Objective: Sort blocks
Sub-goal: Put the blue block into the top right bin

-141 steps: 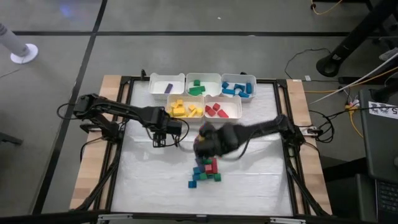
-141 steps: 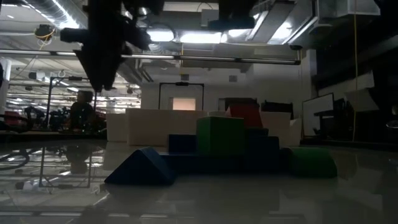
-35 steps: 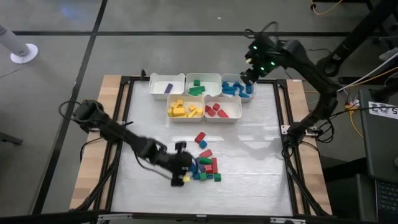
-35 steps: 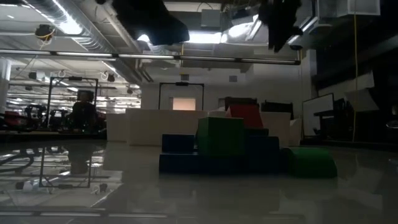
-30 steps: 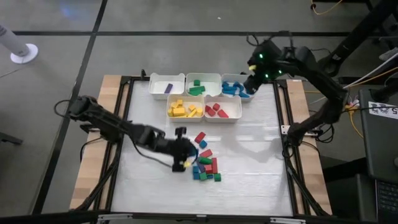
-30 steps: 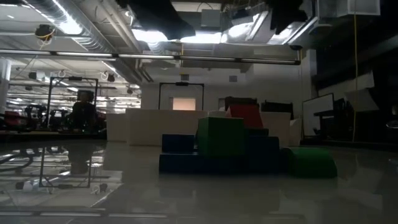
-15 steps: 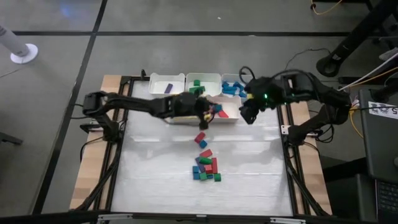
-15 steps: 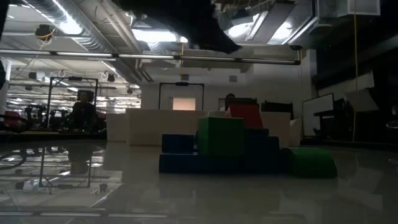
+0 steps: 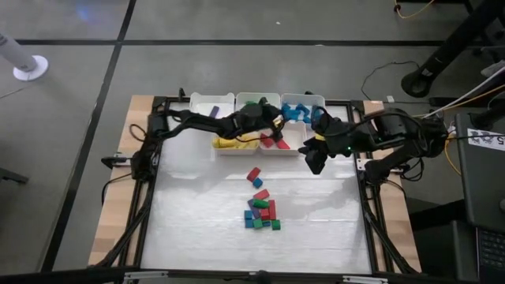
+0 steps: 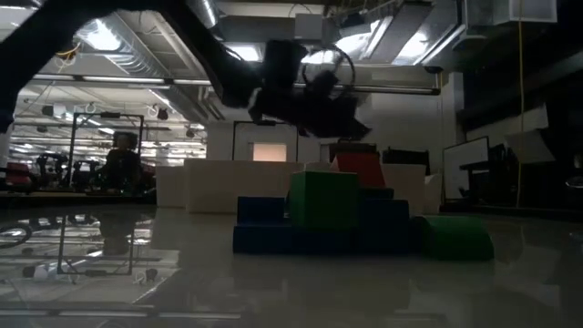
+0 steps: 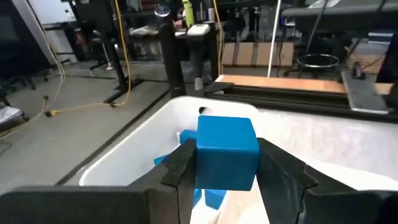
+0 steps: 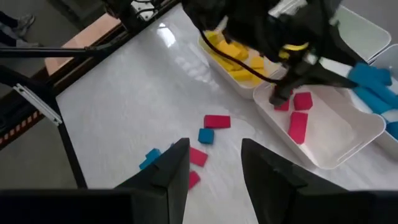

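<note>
The left gripper [image 11: 227,163] is carrying a blue block [image 11: 227,151] clamped between its fingers toward the blue bin [image 11: 134,158] just ahead, needing release, while the right gripper [image 12: 214,163] is hovering, fingers apart and empty.

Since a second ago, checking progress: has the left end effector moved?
Yes. The left end effector went from the loose blocks up to the bins.

Bins [image 9: 256,103] line the table's [image 9: 189,229] far edge — loose blocks [image 9: 261,213] lie mid-table, nearer.
</note>
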Controlling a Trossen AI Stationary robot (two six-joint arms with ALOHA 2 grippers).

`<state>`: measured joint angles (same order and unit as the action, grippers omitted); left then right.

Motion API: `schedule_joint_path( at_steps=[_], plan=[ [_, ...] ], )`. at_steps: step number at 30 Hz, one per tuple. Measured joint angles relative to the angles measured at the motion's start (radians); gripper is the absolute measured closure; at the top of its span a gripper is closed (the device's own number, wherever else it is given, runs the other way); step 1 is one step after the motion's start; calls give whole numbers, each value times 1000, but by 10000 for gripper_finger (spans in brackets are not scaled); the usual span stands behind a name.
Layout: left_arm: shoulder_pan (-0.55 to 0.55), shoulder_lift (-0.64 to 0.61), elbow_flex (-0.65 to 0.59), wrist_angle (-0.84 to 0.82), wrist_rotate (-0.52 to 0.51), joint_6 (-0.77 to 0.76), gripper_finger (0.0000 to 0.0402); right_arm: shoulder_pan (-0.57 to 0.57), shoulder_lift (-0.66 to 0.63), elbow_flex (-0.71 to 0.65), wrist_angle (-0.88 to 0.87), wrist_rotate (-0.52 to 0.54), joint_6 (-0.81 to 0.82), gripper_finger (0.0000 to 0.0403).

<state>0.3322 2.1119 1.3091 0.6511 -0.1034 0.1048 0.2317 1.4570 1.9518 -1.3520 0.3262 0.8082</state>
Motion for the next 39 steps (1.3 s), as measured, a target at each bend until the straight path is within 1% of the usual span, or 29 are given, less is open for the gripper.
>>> schedule_joint_path(
  at_steps=[3,8,9,14,21,24,26,28,30,32,36,39],
  plan=[
    [4,65,65,-5,1,-3,275,1,0,-1,0,10,0,258],
    [4,113,136,-10,0,20,273,-3,0,-1,-3,13,0,258],
    [4,115,142,-10,-6,29,271,-3,0,-1,-2,13,0,258],
    [13,115,144,-8,-117,17,247,-2,0,-1,-2,22,0,258],
    [48,115,144,-39,-126,-98,197,-2,0,-1,-2,22,-1,258],
    [50,114,144,-37,-126,-139,183,-2,0,-1,-2,22,-1,258],
    [40,98,144,-66,-127,-159,180,-2,1,-1,-3,22,-1,258],
    [22,53,143,-126,-125,-143,179,-2,1,-1,-2,12,-1,258],
    [1,-12,144,-184,-123,-77,178,4,11,-1,-3,-24,0,258],
    [-22,-88,145,-290,-122,-12,178,23,25,-1,-3,-39,-1,258],
    [-60,-253,145,-614,-78,45,178,74,81,-1,1,-41,27,258],
    [-84,-380,145,-867,-42,13,178,106,140,-1,2,-43,70,258]
  ],
)
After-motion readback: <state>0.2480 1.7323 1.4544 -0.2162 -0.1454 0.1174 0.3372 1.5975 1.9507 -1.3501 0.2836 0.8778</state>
